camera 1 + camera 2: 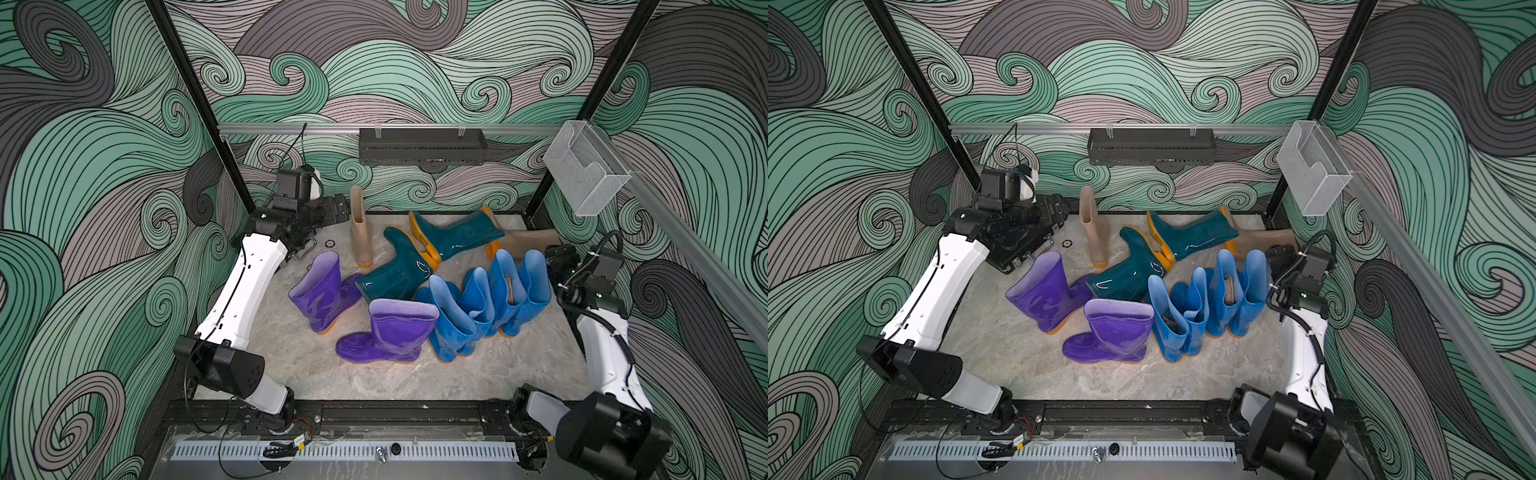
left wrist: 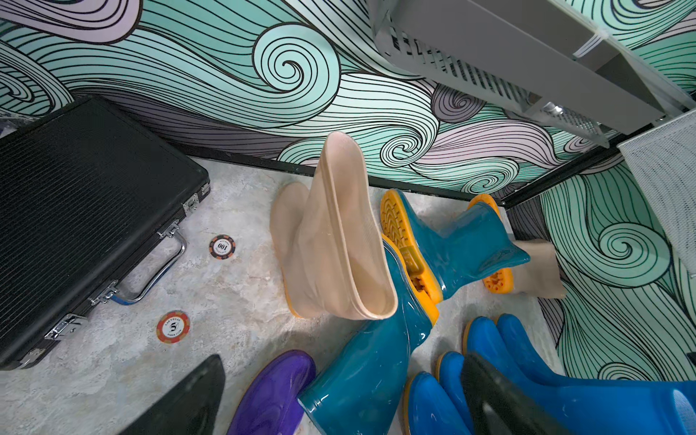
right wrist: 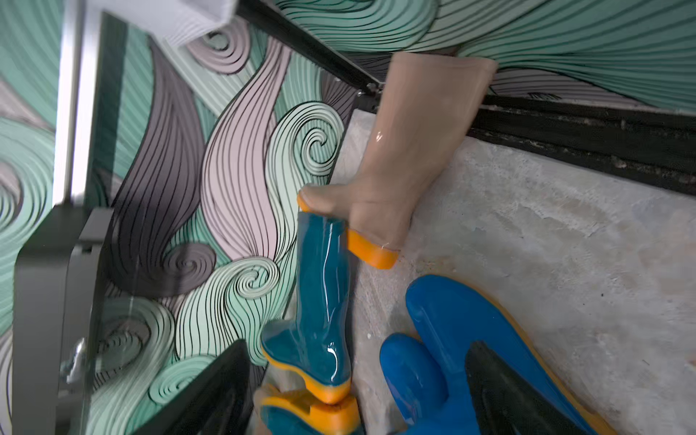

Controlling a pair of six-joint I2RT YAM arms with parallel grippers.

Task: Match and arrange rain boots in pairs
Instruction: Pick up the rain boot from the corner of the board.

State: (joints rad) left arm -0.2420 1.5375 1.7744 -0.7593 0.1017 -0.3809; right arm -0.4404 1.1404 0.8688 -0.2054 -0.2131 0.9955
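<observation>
My left end effector [image 1: 340, 209] hangs at the upper left of the desk [image 1: 374, 382] in a top view. Its jaws are spread wide and empty, just beside the upright beige boot [image 1: 358, 232]. My right end effector [image 1: 559, 254] sits at the desk's right edge, jaws likewise wide apart and holding nothing. It is just beside the outermost of the 4 blue boots [image 1: 505, 291], which stand in a tight row right of centre.

Beyond that row, at the upper right, the other beige boot [image 1: 530, 241] lies on its side with its foot against a fallen teal boot [image 1: 457, 237]. The 2nd teal boot [image 1: 395, 274] lies at centre, sole to sole with it. The 2 purple boots [image 1: 320, 291] stand on their soles left of centre and at lower centre, near each other but not lined up.

The desk is grey and marbled. Swirling waves in teal, grey and mauve cover every wall. A black slotted tray [image 1: 422, 147] hangs on the back wall's metal rail, and a wire-mesh holder [image 1: 586, 170] hangs at the upper right.

Below my left arm lies a black case [image 2: 75, 211] with a metal handle. Beside it are 2 poker chips, 1 marked "100" [image 2: 222, 246]. The other is marked "5" [image 2: 173, 326], and its ring appears to read "LAS VEGAS POKER CLUB".
</observation>
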